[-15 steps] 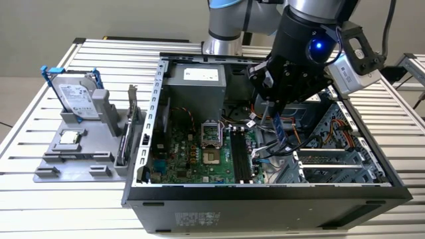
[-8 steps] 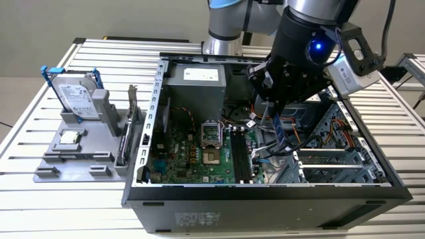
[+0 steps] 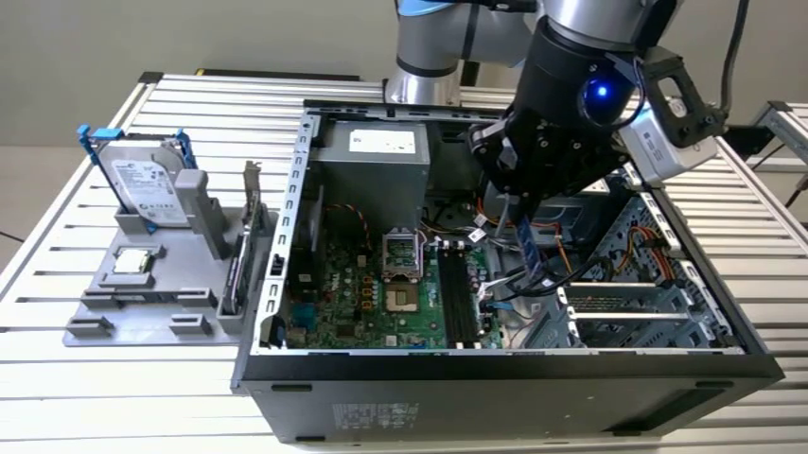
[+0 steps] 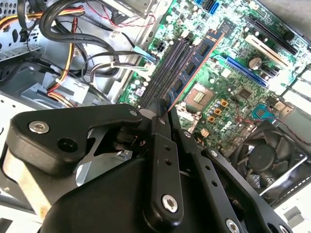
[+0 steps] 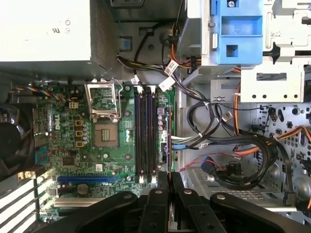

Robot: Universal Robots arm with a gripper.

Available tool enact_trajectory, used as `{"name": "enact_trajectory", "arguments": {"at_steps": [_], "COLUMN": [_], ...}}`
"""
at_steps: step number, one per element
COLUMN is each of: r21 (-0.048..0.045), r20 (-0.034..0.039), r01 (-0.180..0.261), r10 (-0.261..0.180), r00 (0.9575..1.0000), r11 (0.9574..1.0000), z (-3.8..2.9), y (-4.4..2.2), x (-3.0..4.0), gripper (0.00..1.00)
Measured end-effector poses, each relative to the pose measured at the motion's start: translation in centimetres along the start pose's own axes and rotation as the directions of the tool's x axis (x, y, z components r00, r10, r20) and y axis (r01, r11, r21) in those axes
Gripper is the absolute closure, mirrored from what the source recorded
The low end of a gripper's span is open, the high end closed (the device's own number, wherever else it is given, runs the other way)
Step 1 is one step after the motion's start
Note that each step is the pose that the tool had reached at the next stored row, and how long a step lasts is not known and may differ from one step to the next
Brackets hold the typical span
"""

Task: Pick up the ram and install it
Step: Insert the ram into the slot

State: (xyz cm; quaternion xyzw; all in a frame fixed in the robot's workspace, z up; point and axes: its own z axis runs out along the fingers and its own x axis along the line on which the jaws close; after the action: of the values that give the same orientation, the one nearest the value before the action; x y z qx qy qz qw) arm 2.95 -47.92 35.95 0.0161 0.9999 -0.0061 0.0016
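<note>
slatted metal table carries open computer case and grey parts fixture.

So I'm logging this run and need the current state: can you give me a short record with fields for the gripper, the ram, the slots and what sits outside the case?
gripper: gripper shut on the ram, inside the open computer case
ram: ram held edge-on above the motherboard, lined up along the memory slots, not seated
memory slots: look unfilled in the first wrist view
outside the case: hard drive upright in the grey fixture, on the exterior view's left
</note>
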Motion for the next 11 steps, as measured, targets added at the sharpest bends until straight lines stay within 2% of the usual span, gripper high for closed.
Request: {"name": "enact_trajectory", "arguments": {"at_steps": [11], "r21": [0.0], "r20": [0.0001], "r01": [0.0], "r10": [0.0], "r00": [1.0], "r11": [1.0], "z": [0.56], "y": [0.35], "x": [0.02], "gripper": [1.0]}}
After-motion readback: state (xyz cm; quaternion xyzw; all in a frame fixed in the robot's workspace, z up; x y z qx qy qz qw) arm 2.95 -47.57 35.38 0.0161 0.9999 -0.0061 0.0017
